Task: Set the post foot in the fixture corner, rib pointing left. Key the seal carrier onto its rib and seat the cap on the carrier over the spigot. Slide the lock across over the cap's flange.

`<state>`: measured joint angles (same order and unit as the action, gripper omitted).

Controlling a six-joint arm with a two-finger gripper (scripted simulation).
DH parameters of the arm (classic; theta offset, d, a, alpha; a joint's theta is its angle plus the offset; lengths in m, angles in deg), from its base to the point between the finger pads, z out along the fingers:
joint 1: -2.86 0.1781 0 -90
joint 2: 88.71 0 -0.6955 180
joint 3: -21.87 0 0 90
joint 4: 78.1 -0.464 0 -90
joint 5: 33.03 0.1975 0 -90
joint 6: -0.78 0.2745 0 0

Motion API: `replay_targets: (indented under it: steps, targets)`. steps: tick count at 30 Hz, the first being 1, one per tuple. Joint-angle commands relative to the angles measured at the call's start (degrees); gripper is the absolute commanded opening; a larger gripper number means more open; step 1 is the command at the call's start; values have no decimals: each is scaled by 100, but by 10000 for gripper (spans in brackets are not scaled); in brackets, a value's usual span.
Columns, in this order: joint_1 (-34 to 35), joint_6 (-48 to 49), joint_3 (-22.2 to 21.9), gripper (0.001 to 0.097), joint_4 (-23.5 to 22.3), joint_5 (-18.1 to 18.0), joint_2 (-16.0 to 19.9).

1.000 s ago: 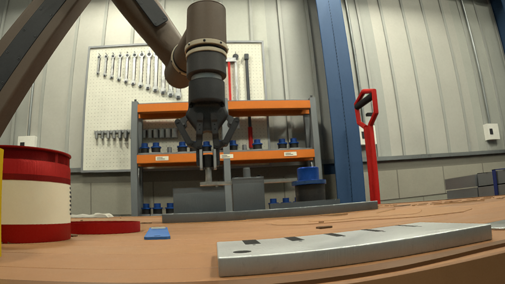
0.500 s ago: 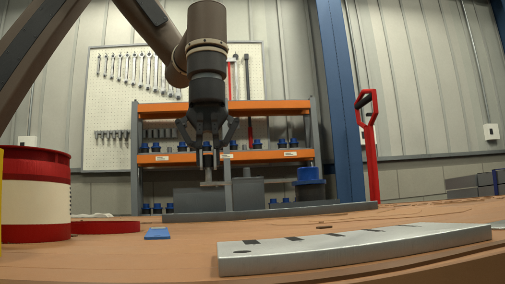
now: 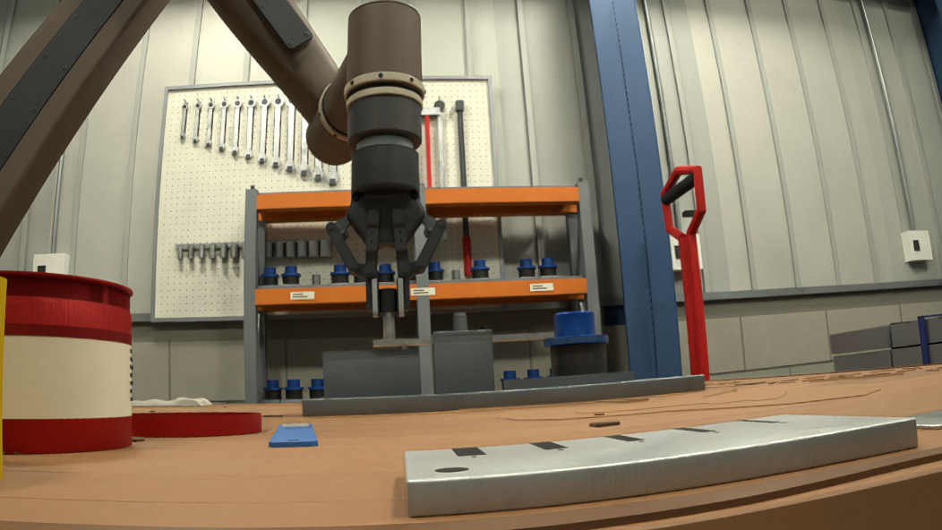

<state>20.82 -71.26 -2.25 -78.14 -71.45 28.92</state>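
Note:
My gripper [image 3: 387, 303] hangs above the fixture at the back of the table. Its fingers are closed on the upright spigot of the grey post foot [image 3: 393, 333]. The foot's flat base hangs just above a low grey block [image 3: 370, 372] of the fixture. The grey fixture base plate [image 3: 504, 395] runs along the table below. On its right end a blue cap [image 3: 575, 329] sits on a dark cylinder [image 3: 578, 359], apparently the seal carrier. A taller grey block [image 3: 463, 359] stands right of the held foot. A flat blue piece [image 3: 294, 435], apparently the lock, lies on the table to the left.
A long silver bar [image 3: 659, 458] lies across the near table. A red and white drum [image 3: 62, 362] stands at the left edge, with a flat red disc [image 3: 196, 423] beside it. Orange shelving [image 3: 421, 290] and a red pallet-jack handle [image 3: 688, 264] stand behind.

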Motion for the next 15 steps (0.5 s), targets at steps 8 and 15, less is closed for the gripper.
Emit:
replay_targets:
  steps: [8, 15]
  targets:
    - [1, 1, -5, 80, 6, 22, -8]
    - [1, 1, -7, 130, 6, 23, -8]
